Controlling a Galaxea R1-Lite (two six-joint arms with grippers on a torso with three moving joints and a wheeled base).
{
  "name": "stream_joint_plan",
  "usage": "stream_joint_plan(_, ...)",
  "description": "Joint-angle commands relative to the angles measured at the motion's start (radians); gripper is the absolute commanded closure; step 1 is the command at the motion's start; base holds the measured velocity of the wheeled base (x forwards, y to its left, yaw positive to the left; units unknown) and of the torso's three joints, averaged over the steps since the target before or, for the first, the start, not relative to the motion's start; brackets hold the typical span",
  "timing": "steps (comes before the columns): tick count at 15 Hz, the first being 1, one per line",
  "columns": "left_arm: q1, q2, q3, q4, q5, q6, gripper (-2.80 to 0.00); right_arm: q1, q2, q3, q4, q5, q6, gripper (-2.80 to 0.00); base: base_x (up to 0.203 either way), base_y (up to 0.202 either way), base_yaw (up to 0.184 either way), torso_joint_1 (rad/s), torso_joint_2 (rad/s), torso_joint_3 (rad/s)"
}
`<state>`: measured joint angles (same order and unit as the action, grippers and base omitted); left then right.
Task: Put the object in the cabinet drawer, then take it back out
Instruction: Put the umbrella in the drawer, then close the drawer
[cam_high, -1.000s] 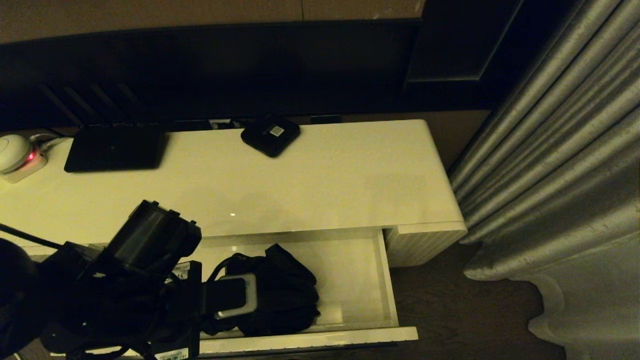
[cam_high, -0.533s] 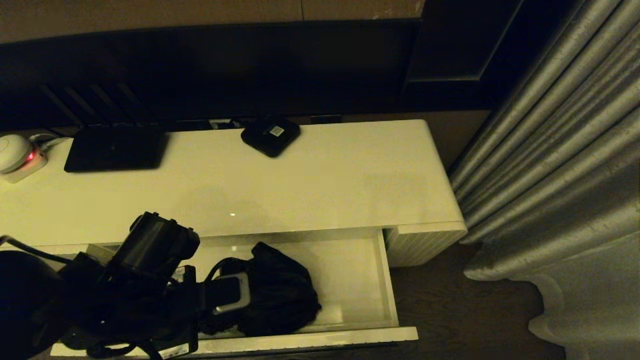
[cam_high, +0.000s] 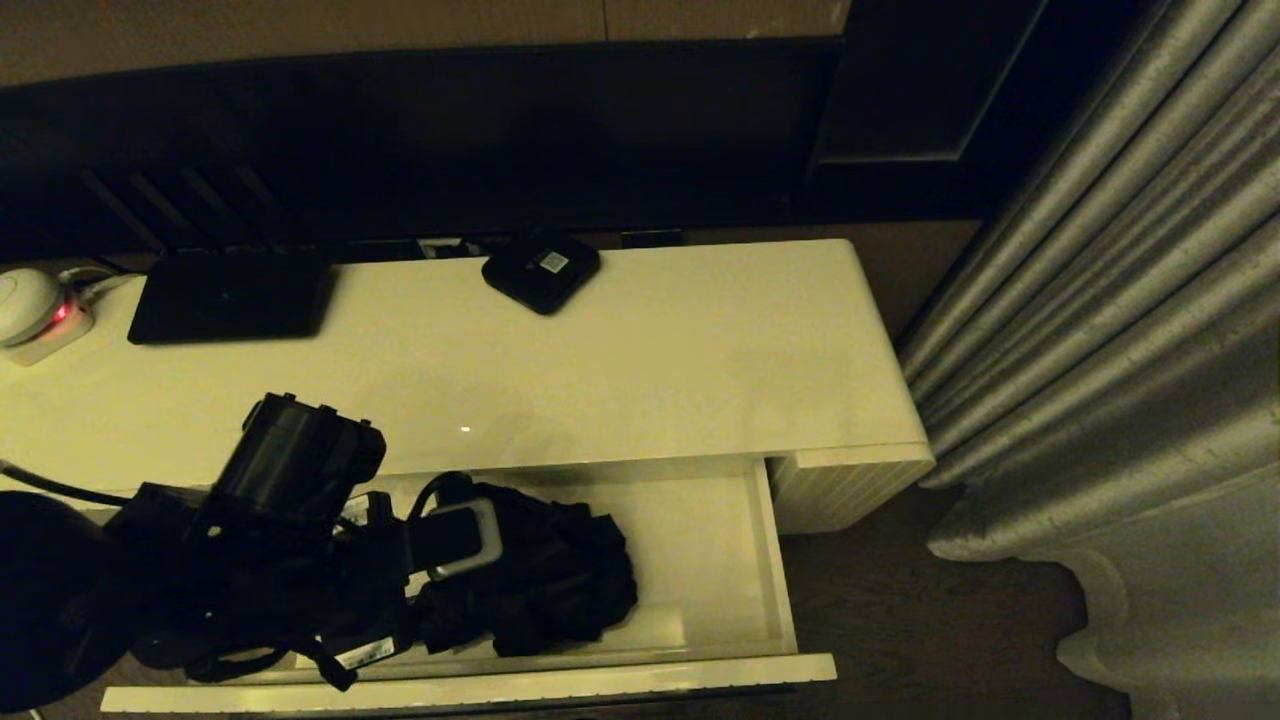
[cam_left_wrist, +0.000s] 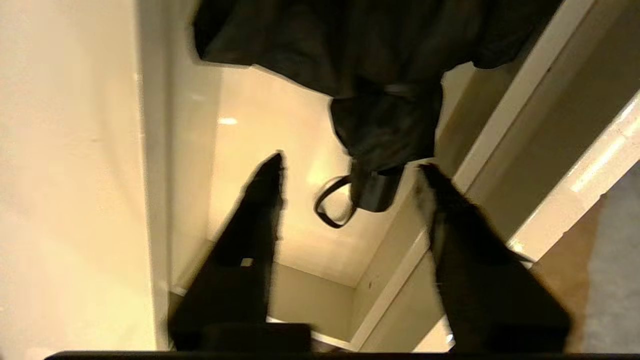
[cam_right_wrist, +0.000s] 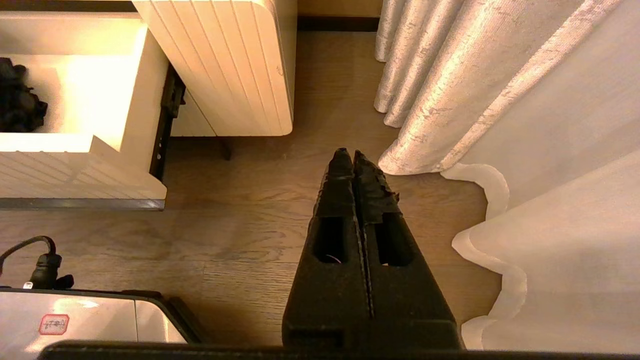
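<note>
Umbrella lies loose on drawer floor, handle end and wrist loop between my left pincer fingertips, untouched. Left pincer spread, arm reaching low into drawer from its left end. Right pincer pressed together, empty, pointing down over wood floor beside curtain. Farther back on cabinet top: router, small black box.

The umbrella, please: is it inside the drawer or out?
Inside: the umbrella lies on the floor of the open drawer.
</note>
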<state>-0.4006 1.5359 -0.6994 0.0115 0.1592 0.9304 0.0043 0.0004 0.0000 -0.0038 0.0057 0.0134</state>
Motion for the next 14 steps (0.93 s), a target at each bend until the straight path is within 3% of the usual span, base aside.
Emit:
stream_joint_plan(1,0.001,-0.022,-0.002,-0.003,0.004,0.002,-2.80,0.000,0.001,0.000,-0.001,0.000,0.000,0.00,0.000,0.000,0.000,0.000,0.00,0.000)
stream_joint_plan(7,0.011,-0.203,-0.057,0.065,0.009,-0.019,-2.80,0.000,0.001,0.001,0.000,0.000,0.000,0.00,0.000,0.000,0.000,0.000,0.00,0.000)
stream_joint_plan(11,0.014,-0.320,-0.093,0.243,0.009,-0.146,-2.80,0.000,0.001,0.000,-0.001,0.000,0.000,0.00,0.000,0.000,0.000,0.000,0.00,0.000)
stream_joint_plan(12,0.014,-0.351,-0.097,0.318,0.003,-0.169,-0.09,0.000,0.001,0.000,-0.001,0.000,0.000,0.00,0.000,0.000,0.000,0.000,0.00,0.000)
stream_joint_plan(14,0.013,-0.404,-0.065,0.442,-0.008,-0.197,0.00,0.000,0.001,0.000,-0.001,0.000,0.000,0.00,0.000,0.000,0.000,0.000,0.00,0.000)
